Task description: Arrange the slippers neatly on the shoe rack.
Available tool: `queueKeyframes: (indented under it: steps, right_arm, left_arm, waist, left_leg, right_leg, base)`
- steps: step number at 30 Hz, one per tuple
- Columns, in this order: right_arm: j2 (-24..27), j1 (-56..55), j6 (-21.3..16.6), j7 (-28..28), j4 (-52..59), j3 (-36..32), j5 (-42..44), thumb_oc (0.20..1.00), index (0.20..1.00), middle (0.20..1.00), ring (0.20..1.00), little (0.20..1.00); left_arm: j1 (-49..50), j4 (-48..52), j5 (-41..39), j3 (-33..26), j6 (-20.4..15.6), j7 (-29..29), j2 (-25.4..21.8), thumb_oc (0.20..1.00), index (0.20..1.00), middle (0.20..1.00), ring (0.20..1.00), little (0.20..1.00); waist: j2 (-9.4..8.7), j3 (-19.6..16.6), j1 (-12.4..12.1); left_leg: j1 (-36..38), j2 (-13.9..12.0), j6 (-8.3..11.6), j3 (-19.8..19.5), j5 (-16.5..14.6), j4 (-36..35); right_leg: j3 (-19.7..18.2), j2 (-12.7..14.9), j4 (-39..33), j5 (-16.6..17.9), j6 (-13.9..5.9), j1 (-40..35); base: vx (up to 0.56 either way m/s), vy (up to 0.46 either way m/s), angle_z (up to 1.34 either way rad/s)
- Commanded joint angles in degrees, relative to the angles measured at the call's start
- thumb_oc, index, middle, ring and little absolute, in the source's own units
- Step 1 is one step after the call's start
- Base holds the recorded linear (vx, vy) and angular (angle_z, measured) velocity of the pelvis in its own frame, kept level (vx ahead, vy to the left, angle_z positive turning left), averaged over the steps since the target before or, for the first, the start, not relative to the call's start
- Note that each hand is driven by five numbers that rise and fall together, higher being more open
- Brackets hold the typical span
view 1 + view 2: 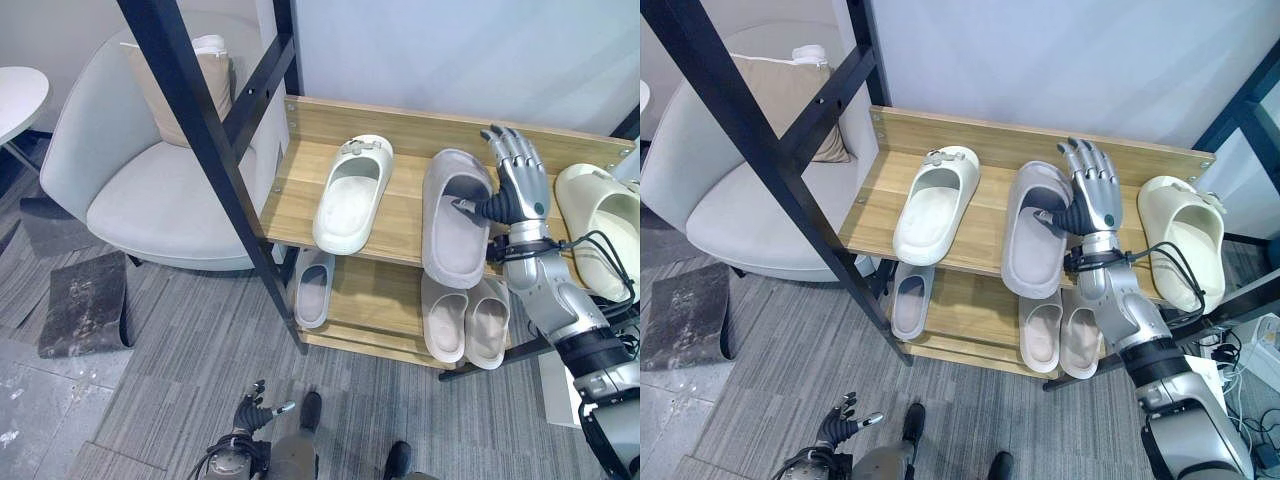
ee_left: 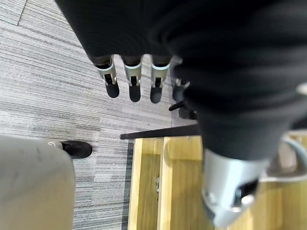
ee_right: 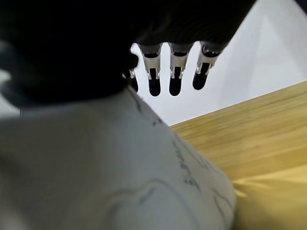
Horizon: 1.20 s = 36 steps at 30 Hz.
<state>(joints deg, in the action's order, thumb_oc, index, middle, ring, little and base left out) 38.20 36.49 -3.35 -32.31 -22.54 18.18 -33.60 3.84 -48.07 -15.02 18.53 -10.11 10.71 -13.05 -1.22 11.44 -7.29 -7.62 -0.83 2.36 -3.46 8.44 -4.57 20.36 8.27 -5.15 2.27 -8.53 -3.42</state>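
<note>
We start with the shoe rack point(image 1: 300, 195), a wooden two-shelf frame with black uprights, standing beside a pale armchair point(image 1: 140, 180); on its top shelf lie a white slipper point(image 1: 352, 192), a grey slipper point(image 1: 455, 215) and a cream slipper point(image 1: 600, 225) that the view's edge cuts off; on the lower shelf we see a single grey slipper on the left point(image 1: 313, 288) and a beige pair point(image 1: 465, 318), partly hidden under the top board. Our right hand point(image 1: 1090, 195) rests at the grey slipper's toe strap, fingers straight and spread along the slipper's right side, thumb reaching into the opening under the strap; the slipper lies just to the left of the fingers, its long axis running front to back and slightly askew from the white one. Our left hand point(image 1: 255, 410) hangs low over the floor, fingers relaxed, well apart from the rack; so the right hand is nearer. Whether the thumb actually presses the strap we cannot tell.
</note>
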Motion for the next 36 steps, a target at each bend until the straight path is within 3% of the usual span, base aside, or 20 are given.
queueKeyframes:
  steps: [1,9,14,20,22,26,27,28,30,31,32,34,35,36]
  right_arm:
    - [2.3,6.6,2.7,-1.3,-5.8,3.6,1.6,0.200,0.200,0.200,0.200,0.200]
    - [1.6,8.2,3.7,-1.8,-8.9,4.5,1.5,0.200,0.200,0.200,0.200,0.200]
    - [1.3,5.7,3.5,-1.8,-5.0,2.9,1.0,0.200,0.200,0.200,0.200,0.200]
    - [-0.9,-3.5,2.6,-3.6,13.3,-7.0,-0.5,0.200,0.200,0.200,0.200,0.200]
    - [-2.5,-7.9,0.2,-4.8,23.6,-11.9,-0.4,0.200,0.200,0.200,0.200,0.200]
    - [-4.2,-11.7,-3.2,-3.9,33.8,-14.9,1.0,0.200,0.200,0.200,0.200,0.200]
    - [-6.6,-12.8,-7.1,-3.4,41.1,-16.1,5.0,0.200,0.200,0.200,0.200,0.200]
    - [-6.7,-13.1,-7.0,-3.1,41.5,-16.2,5.1,0.200,0.200,0.200,0.200,0.200]
    - [-9.3,-14.4,-10.8,-1.2,45.6,-15.9,11.3,0.200,0.200,0.200,0.200,0.200]
    - [-11.8,-14.6,-13.3,0.3,47.6,-14.9,17.6,0.200,0.200,0.200,0.200,0.200]
    - [-15.5,-14.9,-17.9,4.8,50.5,-11.7,29.8,0.200,0.200,0.200,0.200,0.200]
    - [-17.0,-15.2,-18.7,7.6,51.5,-9.8,35.4,0.200,0.200,0.200,0.200,0.200]
    - [-19.4,-15.4,-20.4,12.3,54.1,-4.9,45.1,0.200,0.200,0.200,0.200,0.200]
    - [-19.4,-15.4,-20.4,12.5,54.1,-4.9,45.4,0.200,0.200,0.200,0.200,0.200]
  left_arm:
    - [-4.1,-0.4,-0.3,2.8,-2.5,0.3,-0.6,1.000,1.000,1.000,1.000,1.000]
    - [-4.7,-1.9,-0.3,3.4,-2.6,0.4,0.0,1.000,1.000,1.000,1.000,1.000]
    - [-4.2,-1.7,-0.6,2.7,-2.4,0.4,0.2,1.000,1.000,1.000,1.000,1.000]
    - [-3.5,-1.1,-0.2,0.7,-1.7,0.8,0.7,1.000,1.000,1.000,1.000,1.000]
    - [-2.8,-1.2,0.5,-0.6,-1.3,1.1,1.0,1.000,1.000,1.000,1.000,1.000]
    - [-2.0,-1.2,0.9,-1.4,-1.0,1.2,1.2,1.000,1.000,1.000,1.000,1.000]
    - [-1.2,-0.8,0.7,-1.7,-0.7,1.5,1.5,1.000,1.000,1.000,1.000,1.000]
    - [-1.2,-0.7,0.7,-1.7,-0.7,1.5,1.4,1.000,1.000,1.000,1.000,1.000]
    - [-0.2,-0.5,0.4,-1.6,-0.7,1.3,1.5,1.000,1.000,1.000,1.000,1.000]
    - [0.2,-0.6,0.3,-1.5,-0.5,1.5,1.7,1.000,1.000,1.000,1.000,1.000]
    - [0.5,-0.5,-0.3,-1.3,0.1,1.7,1.9,1.000,1.000,1.000,1.000,1.000]
    - [0.6,-0.7,-0.4,-1.5,0.3,1.7,1.9,1.000,1.000,1.000,1.000,1.000]
    - [0.3,-2.2,-0.8,-2.0,0.5,2.2,2.3,1.000,1.000,1.000,1.000,1.000]
    - [0.3,-2.2,-0.8,-2.1,0.4,2.2,2.3,1.000,1.000,1.000,1.000,1.000]
  waist:
    - [-0.98,3.4,-3.8]
    - [-0.41,2.9,-3.8]
    - [-0.56,1.6,-3.0]
    - [-0.62,0.2,-1.8]
    - [-0.70,-0.4,-0.9]
    - [-0.79,-1.1,-0.1]
    - [-0.62,-1.3,0.5]
    - [-0.68,-1.4,0.5]
    - [-0.57,-1.6,1.0]
    - [-0.42,-1.6,1.1]
    - [-0.11,-1.8,1.5]
    - [-0.06,-2.0,1.7]
    - [0.09,-2.2,1.9]
    - [0.08,-2.2,1.9]
  left_leg:
    - [2.8,0.4,0.33,-1.7,-9.1,4.4]
    - [2.7,0.7,0.31,-2.6,-8.9,4.1]
    - [3.8,0.5,0.39,-2.4,-9.0,3.3]
    - [5.3,-0.3,0.60,-1.8,-9.2,2.7]
    - [6.0,-0.7,0.76,-1.3,-9.1,2.4]
    - [6.5,-1.1,0.94,-1.0,-8.8,1.9]
    - [6.9,-1.2,0.98,-0.7,-8.8,1.7]
    - [6.9,-1.2,0.99,-0.7,-8.8,1.7]
    - [7.3,-1.3,0.99,-0.3,-8.7,1.6]
    - [7.5,-1.4,1.01,-0.1,-8.7,1.5]
    - [7.7,-1.5,1.04,0.3,-8.5,1.4]
    - [7.7,-1.6,1.12,0.5,-8.4,1.2]
    - [7.9,-1.7,1.36,0.9,-8.1,1.0]
    - [8.0,-1.7,1.37,0.9,-8.1,1.0]
  right_leg:
    - [0.7,3.0,0.5,-0.5,-0.95,0.9]
    - [1.6,3.5,0.6,-0.4,-1.06,0.5]
    - [1.6,3.3,0.5,-0.7,-1.05,-0.2]
    - [1.3,2.9,0.2,-1.3,-0.88,-1.1]
    - [1.0,2.6,0.2,-1.6,-0.79,-1.4]
    - [0.5,2.3,0.2,-1.9,-0.55,-1.5]
    - [0.1,2.1,0.2,-2.0,-0.45,-1.5]
    - [0.1,2.1,0.2,-2.0,-0.44,-1.6]
    - [-0.1,1.9,0.1,-2.0,-0.34,-1.6]
    - [-0.3,1.8,0.1,-2.0,-0.27,-1.7]
    - [-0.7,1.8,0.1,-2.0,-0.15,-1.6]
    - [-0.8,1.7,0.1,-2.0,-0.10,-1.6]
    - [-0.9,1.6,0.1,-1.9,0.02,-1.6]
    - [-0.9,1.6,0.1,-1.9,0.03,-1.6]
  base:
    - [-0.03,0.031,-0.01]
    - [0.01,0.009,0.05]
    - [0.01,0.000,0.02]
    - [0.01,-0.009,0.01]
    - [0.00,-0.051,0.01]
    - [-0.01,-0.051,-0.03]
    - [0.00,-0.033,-0.06]
    - [-0.01,-0.041,-0.04]
    - [-0.01,-0.024,-0.04]
    - [-0.04,-0.034,-0.08]
    - [-0.04,-0.033,-0.09]
    - [-0.03,-0.027,-0.18]
    - [-0.03,-0.020,-0.23]
    - [-0.04,-0.025,-0.16]
